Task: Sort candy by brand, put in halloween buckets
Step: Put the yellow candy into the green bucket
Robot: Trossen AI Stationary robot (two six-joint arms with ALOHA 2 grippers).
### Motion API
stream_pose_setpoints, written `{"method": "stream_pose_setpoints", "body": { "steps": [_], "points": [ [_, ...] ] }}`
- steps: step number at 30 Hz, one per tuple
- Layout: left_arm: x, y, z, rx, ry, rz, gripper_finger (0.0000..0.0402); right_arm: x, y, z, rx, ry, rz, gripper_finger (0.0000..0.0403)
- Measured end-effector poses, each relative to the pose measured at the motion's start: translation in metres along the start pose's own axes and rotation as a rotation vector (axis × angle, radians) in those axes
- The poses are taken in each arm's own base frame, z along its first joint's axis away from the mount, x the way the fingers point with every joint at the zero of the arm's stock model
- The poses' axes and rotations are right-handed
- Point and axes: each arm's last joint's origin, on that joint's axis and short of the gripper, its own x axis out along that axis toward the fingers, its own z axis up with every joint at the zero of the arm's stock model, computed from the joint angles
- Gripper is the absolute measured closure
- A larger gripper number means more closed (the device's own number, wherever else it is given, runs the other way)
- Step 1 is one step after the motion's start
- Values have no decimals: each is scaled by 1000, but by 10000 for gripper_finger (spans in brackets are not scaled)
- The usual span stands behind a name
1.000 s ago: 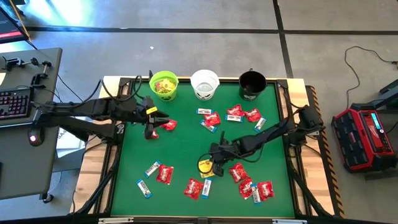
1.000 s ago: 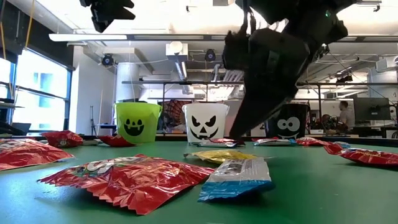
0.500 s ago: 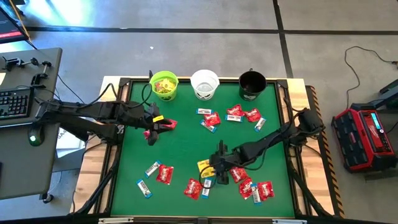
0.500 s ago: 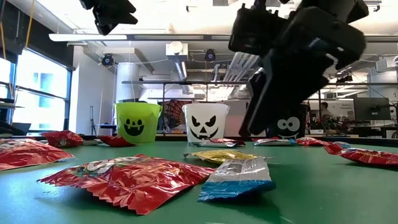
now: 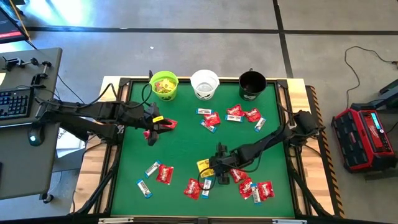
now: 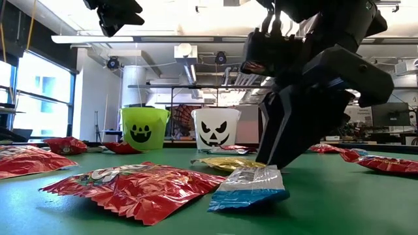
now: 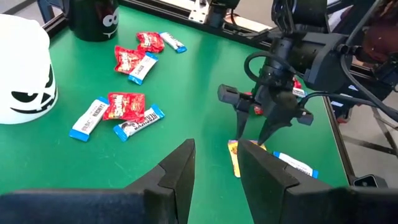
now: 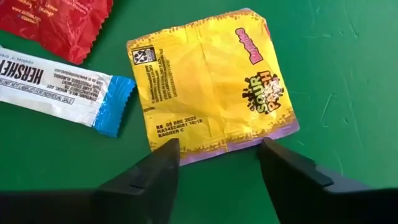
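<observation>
Mostly unsorted: green bucket [image 5: 164, 85] holds yellow packets; my right gripper [image 5: 209, 169] straddles another [image 8: 211, 84], jaws apart; left gripper [image 5: 163, 121] unclear.

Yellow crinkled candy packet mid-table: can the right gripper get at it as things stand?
Probably yes. The right gripper hangs open directly over the yellow crinkled candy packet, which lies flat and uncovered; the blue-and-white bar lies beside it.
</observation>
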Motion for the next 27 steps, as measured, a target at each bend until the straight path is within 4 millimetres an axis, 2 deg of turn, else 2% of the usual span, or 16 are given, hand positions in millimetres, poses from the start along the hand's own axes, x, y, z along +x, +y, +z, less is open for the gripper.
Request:
{"method": "stream_pose_setpoints", "body": {
  "steps": [11, 13, 18, 22, 27],
  "points": [
    [0, 0, 0, -1, 0, 0, 292, 2, -9, 3, 30, -10, -11, 380],
    [0, 0, 0, -2, 0, 0, 295, 2, -13, 5, 64, -9, -14, 397],
    [0, 0, 0, -22, 0, 0, 304, 3, -23, 8, 151, -13, -25, 397],
    [0, 0, 0, -60, 1, 0, 312, 1, -22, 9, 166, -26, -27, 397],
    [3, 0, -1, -149, 15, 5, 321, -6, -3, 11, 114, -38, -1, 340]
  ]
}}
